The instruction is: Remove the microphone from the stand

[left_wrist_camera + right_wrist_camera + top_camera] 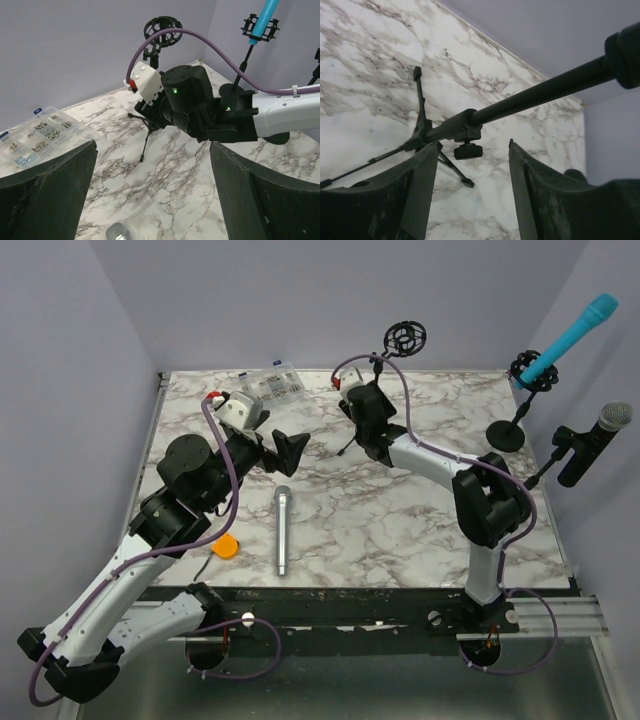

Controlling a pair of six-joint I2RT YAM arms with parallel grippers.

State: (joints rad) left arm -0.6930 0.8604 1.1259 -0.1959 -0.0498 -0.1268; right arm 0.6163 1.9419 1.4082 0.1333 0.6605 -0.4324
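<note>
Lying near-to-far, the silver cylindrical microphone (282,530) points its head toward the marble counter's (400,530) far edge. Microphones: three; stands (505,435): three. Left pincer (152,145) and right pincer (472,144) gape, gripping nothing.

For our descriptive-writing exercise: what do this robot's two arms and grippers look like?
The left arm and right arm have white shells between black joints, a purple cable looping along each. Each wrist carries a white block with a red tip. Fingers are dark, broad, curved.
</note>
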